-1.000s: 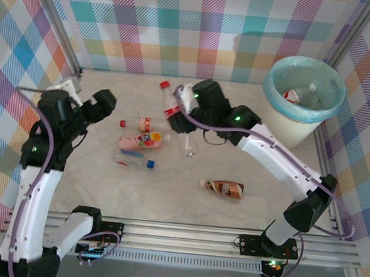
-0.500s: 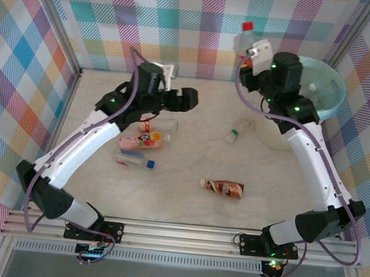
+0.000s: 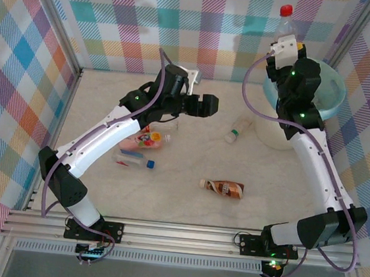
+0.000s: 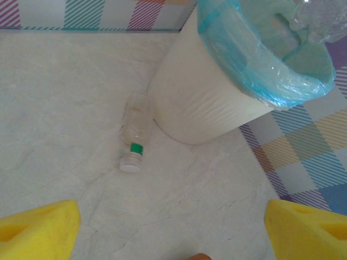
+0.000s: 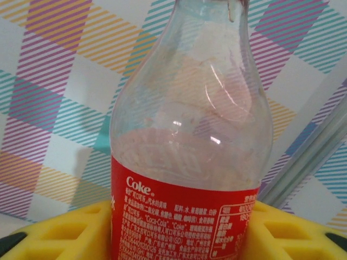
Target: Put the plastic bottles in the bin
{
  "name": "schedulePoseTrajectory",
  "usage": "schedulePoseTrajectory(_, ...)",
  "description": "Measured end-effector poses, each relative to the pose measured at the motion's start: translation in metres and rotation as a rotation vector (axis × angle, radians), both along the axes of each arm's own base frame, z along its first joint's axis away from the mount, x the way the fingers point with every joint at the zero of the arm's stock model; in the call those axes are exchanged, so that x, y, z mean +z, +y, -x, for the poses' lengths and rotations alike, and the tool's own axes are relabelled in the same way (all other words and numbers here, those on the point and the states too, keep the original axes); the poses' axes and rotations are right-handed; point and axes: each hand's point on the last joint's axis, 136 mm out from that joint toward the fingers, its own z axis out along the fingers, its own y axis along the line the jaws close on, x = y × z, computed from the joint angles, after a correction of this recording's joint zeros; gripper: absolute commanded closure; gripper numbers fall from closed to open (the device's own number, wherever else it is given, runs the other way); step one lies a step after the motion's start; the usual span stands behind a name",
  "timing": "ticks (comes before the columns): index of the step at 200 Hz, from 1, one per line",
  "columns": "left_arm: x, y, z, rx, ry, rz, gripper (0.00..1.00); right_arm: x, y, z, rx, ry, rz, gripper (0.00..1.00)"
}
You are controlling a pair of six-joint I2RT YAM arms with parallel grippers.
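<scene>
Holding the clear plastic Coke bottle with red label and red cap (image 3: pixel 285 20) upright, my right gripper (image 3: pixel 287 45) is clamped on its body, raised close to the round cream bin with the blue-green liner (image 4: pixel 206 103). My left gripper (image 3: pixel 200 105) hangs over the table (image 3: pixel 266 180), fingers spread, carrying nothing. Something clear lies inside the bin. Left to do, I judge: this drop, the small green-banded bottle (image 4: pixel 134 135) just beside the bin, the brown-labelled bottle (image 3: pixel 223 188), and the cluster of bottles (image 3: pixel 142 140) under the left arm.
</scene>
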Motion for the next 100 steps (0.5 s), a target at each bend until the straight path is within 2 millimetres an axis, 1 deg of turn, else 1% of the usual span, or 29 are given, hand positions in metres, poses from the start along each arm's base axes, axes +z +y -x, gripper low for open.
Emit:
schedulePoseTrajectory(28,-0.012,0.002,-0.001,0.010,0.017,-0.023,0.12,-0.010,-0.006,-0.011,-0.047,-0.011,0.031,0.44)
schedulePoseTrajectory(62,-0.026,0.005,-0.001,0.021,0.033,-0.048,0.12,-0.036,-0.014,-0.027,-0.095,0.012,0.073,0.41)
schedulePoseTrajectory(75,-0.029,0.005,-0.001,0.021,0.036,-0.055,0.11,-0.042,-0.016,-0.030,-0.108,0.018,0.087,0.39)
schedulePoseTrajectory(86,-0.031,0.006,-0.001,0.022,0.036,-0.061,0.11,-0.044,-0.017,-0.032,-0.118,0.023,0.101,0.35)
schedulePoseTrajectory(100,-0.032,0.007,-0.001,0.026,0.035,-0.065,0.11,-0.043,-0.020,-0.032,-0.130,0.017,0.113,0.23)
